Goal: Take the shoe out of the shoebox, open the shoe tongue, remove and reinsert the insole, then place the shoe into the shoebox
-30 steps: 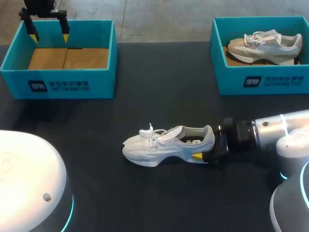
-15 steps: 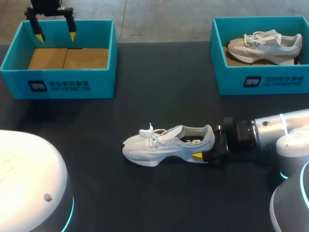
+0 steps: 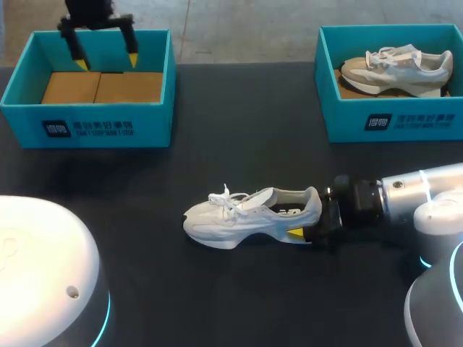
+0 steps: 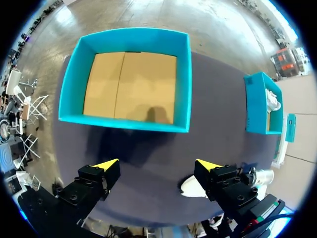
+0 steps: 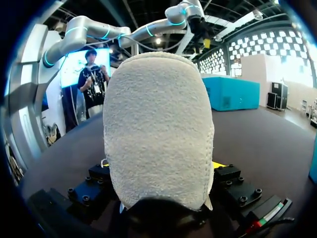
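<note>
Over the last second my left gripper (image 3: 107, 58) had slid to the right along the far wall of the left shoebox (image 3: 94, 130), and it was hanging above that box with its fingers wide apart and nothing between them. In the left wrist view the left gripper (image 4: 157, 166) looked down over the box's bare cardboard floor, with the left shoebox (image 4: 124, 123) ahead of its fingers. Nothing else had moved: the shoe (image 3: 246, 217) and my right arm sat exactly where they had been. I took that to mean the shoe was already out, the right arm was simply holding it steady, and the left arm was coming across to work on the tongue.

The shoe stood upright on its sole on the dark table (image 3: 239, 130), in the middle, nearer than both boxes. Its long axis ran left to right, toe pointing left, laces and opening facing up, heel to the right. My right gripper (image 3: 311, 223) was clamped on that heel, one finger on its near side, the other behind it. From the right wrist the shoe (image 5: 158, 129) filled the space between the fingers.

At the far right, the right shoebox (image 3: 391, 119) held a second shoe (image 3: 394, 65), untouched.
</note>
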{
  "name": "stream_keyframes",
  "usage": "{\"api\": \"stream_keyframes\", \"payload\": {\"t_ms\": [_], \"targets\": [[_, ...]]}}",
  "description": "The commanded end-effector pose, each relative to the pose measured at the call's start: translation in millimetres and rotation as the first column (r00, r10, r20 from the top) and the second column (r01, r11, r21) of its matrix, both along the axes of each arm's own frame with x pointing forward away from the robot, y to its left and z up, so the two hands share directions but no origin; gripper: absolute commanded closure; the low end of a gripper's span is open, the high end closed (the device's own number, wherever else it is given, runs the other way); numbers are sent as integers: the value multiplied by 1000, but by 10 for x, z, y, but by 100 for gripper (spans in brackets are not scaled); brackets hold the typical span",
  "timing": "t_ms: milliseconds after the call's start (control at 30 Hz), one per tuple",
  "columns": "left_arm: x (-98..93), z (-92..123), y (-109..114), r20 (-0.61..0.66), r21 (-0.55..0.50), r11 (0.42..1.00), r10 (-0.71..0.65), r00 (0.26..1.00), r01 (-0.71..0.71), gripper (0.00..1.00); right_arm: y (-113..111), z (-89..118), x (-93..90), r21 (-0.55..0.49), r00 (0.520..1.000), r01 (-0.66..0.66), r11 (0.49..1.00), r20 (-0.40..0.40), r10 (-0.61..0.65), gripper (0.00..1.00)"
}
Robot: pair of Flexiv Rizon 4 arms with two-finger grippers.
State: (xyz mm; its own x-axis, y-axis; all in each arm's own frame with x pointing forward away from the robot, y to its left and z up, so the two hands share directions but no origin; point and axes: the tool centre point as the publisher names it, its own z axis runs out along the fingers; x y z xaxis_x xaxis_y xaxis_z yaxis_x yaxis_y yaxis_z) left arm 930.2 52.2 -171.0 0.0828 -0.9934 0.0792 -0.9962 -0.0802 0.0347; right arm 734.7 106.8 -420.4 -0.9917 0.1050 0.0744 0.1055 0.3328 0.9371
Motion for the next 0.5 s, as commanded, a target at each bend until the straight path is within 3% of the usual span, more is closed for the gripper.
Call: {"api": "stream_keyframes", "payload": {"t_ms": [33,500], "targets": [[-208,-38,-230,47,15,1000,-9,999,8,0,8,4,8,-2,1000,1,1000,0,-1,100],[-532,-6,-769,6,-12,998,-55,998,55,0,8,4,8,-2,1000,1,1000,0,-1,100]]}}
